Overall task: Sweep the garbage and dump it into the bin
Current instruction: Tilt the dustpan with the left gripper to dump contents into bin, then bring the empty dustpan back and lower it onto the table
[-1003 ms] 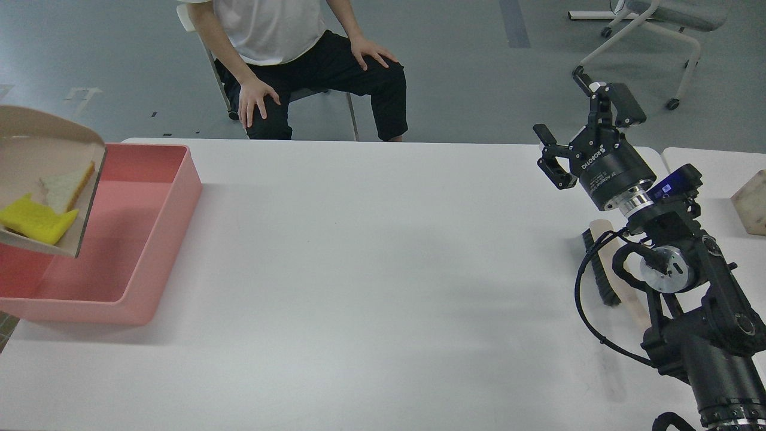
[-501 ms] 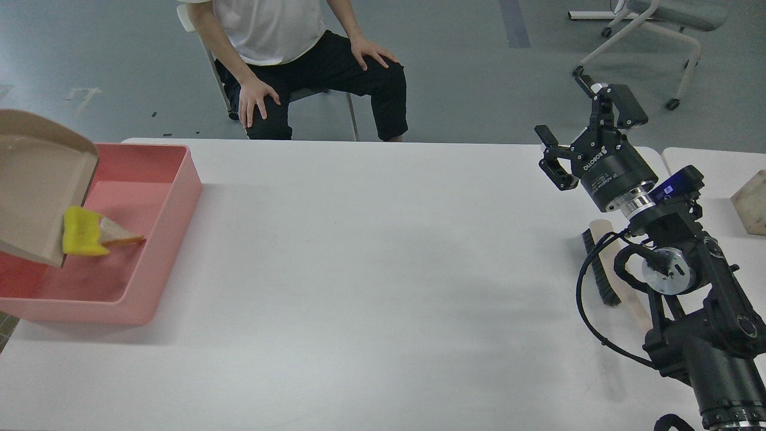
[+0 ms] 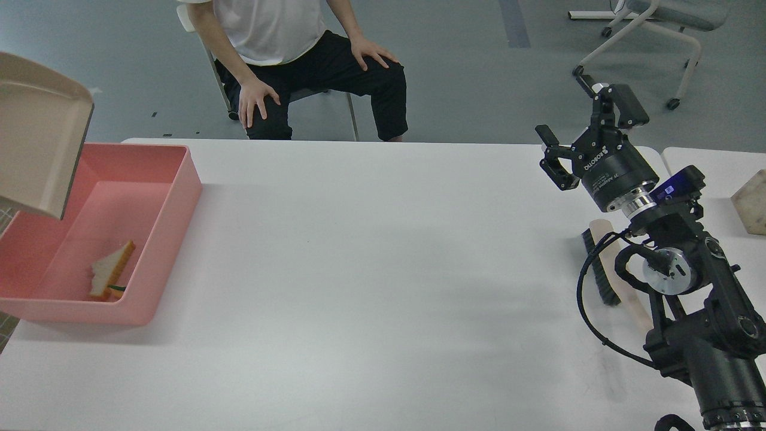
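Overhead, bread (image 3: 112, 270) lying in the pink bin (image 3: 173, 209), near its front wall; sponge not made out. Dustpan (image 3: 37, 152) tilted above the bin's left end. Right gripper (image 3: 583, 137) spread wide, empty, above table (image 3: 371, 269); brush (image 3: 601, 272) behind the arm. Left gripper out of sight. Seated person (image 3: 299, 54) beyond.

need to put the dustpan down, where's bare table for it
The widest bare stretch of table runs from the pink bin across to the brush beside the right arm. It is crowded at the right edge around that brush, and the bin fills the left end, with the bread slice inside.
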Controlling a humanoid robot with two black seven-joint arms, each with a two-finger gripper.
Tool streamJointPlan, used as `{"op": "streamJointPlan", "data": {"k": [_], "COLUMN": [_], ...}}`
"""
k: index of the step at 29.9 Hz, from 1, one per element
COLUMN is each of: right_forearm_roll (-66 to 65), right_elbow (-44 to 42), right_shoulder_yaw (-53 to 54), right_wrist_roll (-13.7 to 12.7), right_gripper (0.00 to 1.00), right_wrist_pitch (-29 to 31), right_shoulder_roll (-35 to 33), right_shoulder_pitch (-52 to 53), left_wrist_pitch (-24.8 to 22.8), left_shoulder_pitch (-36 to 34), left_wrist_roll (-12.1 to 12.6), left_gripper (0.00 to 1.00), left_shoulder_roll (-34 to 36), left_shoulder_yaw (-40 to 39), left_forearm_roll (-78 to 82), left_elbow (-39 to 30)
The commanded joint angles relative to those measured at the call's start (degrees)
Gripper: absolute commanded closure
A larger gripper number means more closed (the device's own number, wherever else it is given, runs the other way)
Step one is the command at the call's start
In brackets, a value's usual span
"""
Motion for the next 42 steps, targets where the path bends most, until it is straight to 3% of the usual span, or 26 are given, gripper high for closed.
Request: {"op": "streamJointPlan", "data": {"k": [1,7,14,20,22,25,32,36,42], "right_forearm_roll": [0.00,0.00,0.09,0.09,0.17,0.09,0.17,0.17,0.17], "right_elbow": [0.00,0.00,-0.09,-0.26,-0.35,-0.44,-0.44,-0.44,-0.44], "right_shoulder_yaw": [0.12,0.56,2.31,3.46,3.54,3.54,3.54,3.54,3.63], "right_wrist_roll": [-0.01,-0.09,-0.01,-0.09,-0.09,-0.09,-0.09,-0.09,-0.09], "right_gripper": [0.00,0.00,0.00,0.00,0.00,0.00,0.00,0.00,0.00], "right_wrist_pitch": [0.00,0.00,0.00,0.00,0.00,0.00,0.00,0.00,0.00], "right_shoulder_roll": [-0.48,-1.36,-3.47,-4.00,-4.08,-4.17,-4.08,-4.08,-4.26], "right_shoulder_pitch": [-0.21,-1.09,-1.79,-1.79,-1.79,-1.79,-1.79,-1.88,-1.96], "left_wrist_pitch": [-4.16,-5.18,-5.18,-4.96,-2.95,1.00,7.08,11.20,13.84], "left_shoulder_pitch": [-1.85,-2.64,-1.68,0.78,1.49,2.54,2.63,2.37,1.84], "left_wrist_roll": [0.00,0.00,3.21,8.40,9.72,9.72,10.78,14.81,17.54], "left_gripper": [0.77,0.77,0.78,0.78,0.78,0.78,0.78,0.78,0.78], "left_shoulder_roll": [-0.41,-0.76,-8.22,-15.52,-17.80,-19.30,-23.79,-26.85,-31.86], "left_shoulder_yaw": [-0.12,-0.12,0.23,0.67,2.68,7.16,13.50,15.52,17.45], "left_forearm_roll": [-7.49,-24.72,-27.46,-27.11,-27.02,-25.45,-20.60,-18.24,-13.06], "left_elbow": [-0.61,-4.74,-13.26,-19.68,-22.92,-26.27,-26.89,-26.98,-30.57]}}
